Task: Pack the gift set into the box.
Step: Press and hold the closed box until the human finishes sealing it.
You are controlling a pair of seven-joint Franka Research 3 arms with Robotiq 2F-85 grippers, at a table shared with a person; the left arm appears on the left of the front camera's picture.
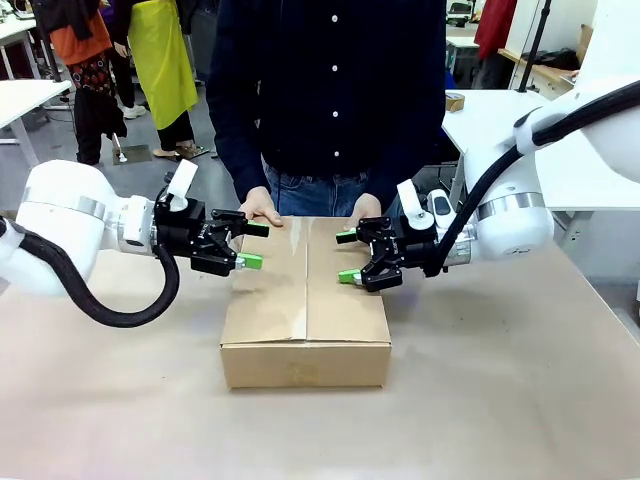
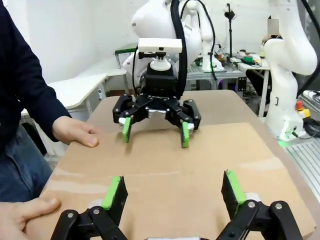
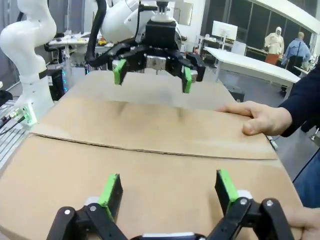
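Evidently the flaps are down already. At the left, the left gripper [image 1: 254, 245] hangs at the left edge of the box [image 1: 305, 300], jaws spread wide with nothing between the green pads. Its fingers point inward across the lid, toward the seam [image 1: 307, 285].

The box sits mid-table [image 1: 120, 400] between the two arms. Its top flaps are folded flat and meet along that seam, which runs from the robot's side away to the person. The gift set is presumably inside, under the closed flaps, though this cannot be confirmed from these views. At the far edge one person's hand [image 1: 262, 207] rests on the left flap and the other hand [image 1: 366, 208] on the right flap.

At the right, the right gripper [image 1: 347, 257] mirrors the first, jaws likewise released and empty, low over the right flap. Each arm is nearer its own flap. The pictures leave unclear whether any pad touches the cardboard.

Any pressing or sealing move would probably work along the seam line, each gripper from its own side.
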